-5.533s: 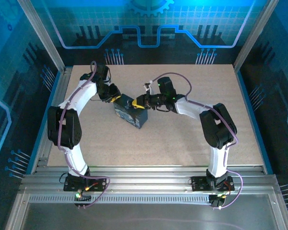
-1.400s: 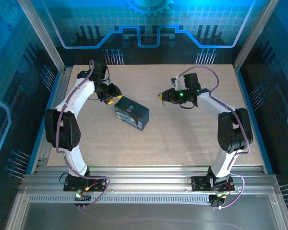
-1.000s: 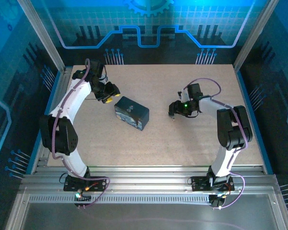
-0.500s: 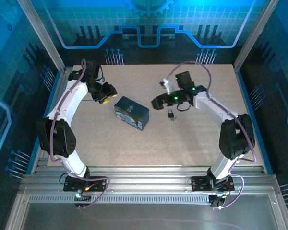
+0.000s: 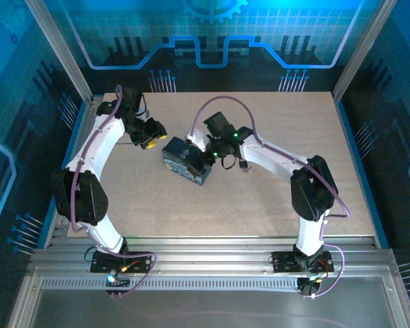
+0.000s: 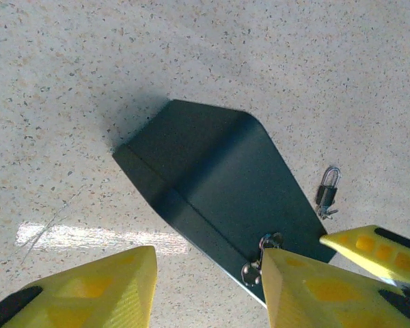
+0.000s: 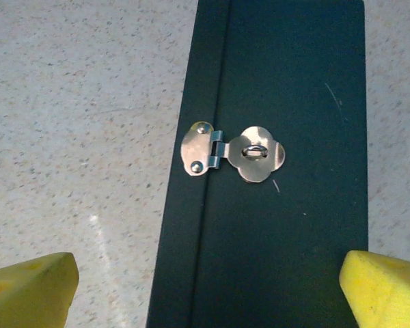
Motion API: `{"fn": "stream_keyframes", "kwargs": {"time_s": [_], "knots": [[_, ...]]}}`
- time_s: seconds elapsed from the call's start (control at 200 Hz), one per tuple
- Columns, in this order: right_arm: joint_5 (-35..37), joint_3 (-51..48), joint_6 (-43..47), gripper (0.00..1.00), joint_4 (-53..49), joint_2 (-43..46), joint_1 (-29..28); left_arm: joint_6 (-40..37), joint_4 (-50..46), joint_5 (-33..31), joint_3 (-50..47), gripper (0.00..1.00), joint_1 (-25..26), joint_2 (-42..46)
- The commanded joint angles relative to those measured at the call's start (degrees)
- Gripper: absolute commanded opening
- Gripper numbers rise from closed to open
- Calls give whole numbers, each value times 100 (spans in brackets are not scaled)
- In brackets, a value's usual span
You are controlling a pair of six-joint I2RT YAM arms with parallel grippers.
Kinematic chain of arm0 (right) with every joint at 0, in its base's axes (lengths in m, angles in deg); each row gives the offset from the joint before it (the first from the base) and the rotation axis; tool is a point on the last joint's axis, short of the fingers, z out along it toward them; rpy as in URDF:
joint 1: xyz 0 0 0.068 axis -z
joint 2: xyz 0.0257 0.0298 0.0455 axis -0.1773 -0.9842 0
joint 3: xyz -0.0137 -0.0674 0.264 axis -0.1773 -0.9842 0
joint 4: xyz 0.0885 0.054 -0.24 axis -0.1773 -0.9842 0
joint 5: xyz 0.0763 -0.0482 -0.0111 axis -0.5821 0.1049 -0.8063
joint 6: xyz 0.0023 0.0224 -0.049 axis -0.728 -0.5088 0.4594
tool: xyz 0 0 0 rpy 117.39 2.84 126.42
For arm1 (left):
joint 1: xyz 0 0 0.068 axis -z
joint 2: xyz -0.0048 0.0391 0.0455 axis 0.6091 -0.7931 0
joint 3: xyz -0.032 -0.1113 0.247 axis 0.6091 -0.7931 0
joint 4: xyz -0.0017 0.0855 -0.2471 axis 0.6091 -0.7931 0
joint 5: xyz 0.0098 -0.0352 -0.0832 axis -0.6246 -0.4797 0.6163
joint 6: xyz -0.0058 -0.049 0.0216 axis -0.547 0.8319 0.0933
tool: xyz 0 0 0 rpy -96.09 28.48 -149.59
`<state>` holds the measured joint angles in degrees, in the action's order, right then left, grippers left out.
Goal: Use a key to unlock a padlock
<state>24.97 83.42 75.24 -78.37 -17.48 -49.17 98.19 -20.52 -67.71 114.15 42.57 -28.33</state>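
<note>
The small dark padlock (image 5: 244, 166) lies flat on the table to the right of the dark blue box (image 5: 180, 162), free of both grippers. In the left wrist view the padlock (image 6: 327, 191) rests beside the box (image 6: 212, 171), shackle pointing away, and a small silvery piece that looks like the key (image 6: 329, 213) sticks out of its lower end. My right gripper (image 5: 202, 151) hovers over the box with its yellow fingers spread wide and nothing between them. Below it in the right wrist view, the right gripper (image 7: 208, 280) frames the box's silver hasp (image 7: 234, 154). My left gripper (image 5: 151, 134) is open, just left of the box.
The box sits slanted near the table's middle. One yellow finger of the right gripper (image 6: 376, 251) reaches in above the box's near end, close to the hasp (image 6: 262, 258). Bare speckled tabletop (image 5: 260, 205) lies in front and to the right.
The right gripper set the padlock on the table, opened wide, and swung left over the box. The left arm has hardly moved in the last half second.
</note>
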Motion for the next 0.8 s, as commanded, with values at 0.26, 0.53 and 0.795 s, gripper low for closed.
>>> {"fn": "stream_keyframes", "kwargs": {"time_s": [0.26, 0.53, 0.795], "knots": [[539, 74, 201, 99, -24, -276, -84, -100, -168, 51, -8, 45, -88, 239], [613, 270, 172, 100, 93, 189, -85, -86, -126, 50, -32, 45, -100, 219], [532, 413, 275, 100, -85, -101, -59, -82, -86, 104, -71, 45, -109, 222]]}}
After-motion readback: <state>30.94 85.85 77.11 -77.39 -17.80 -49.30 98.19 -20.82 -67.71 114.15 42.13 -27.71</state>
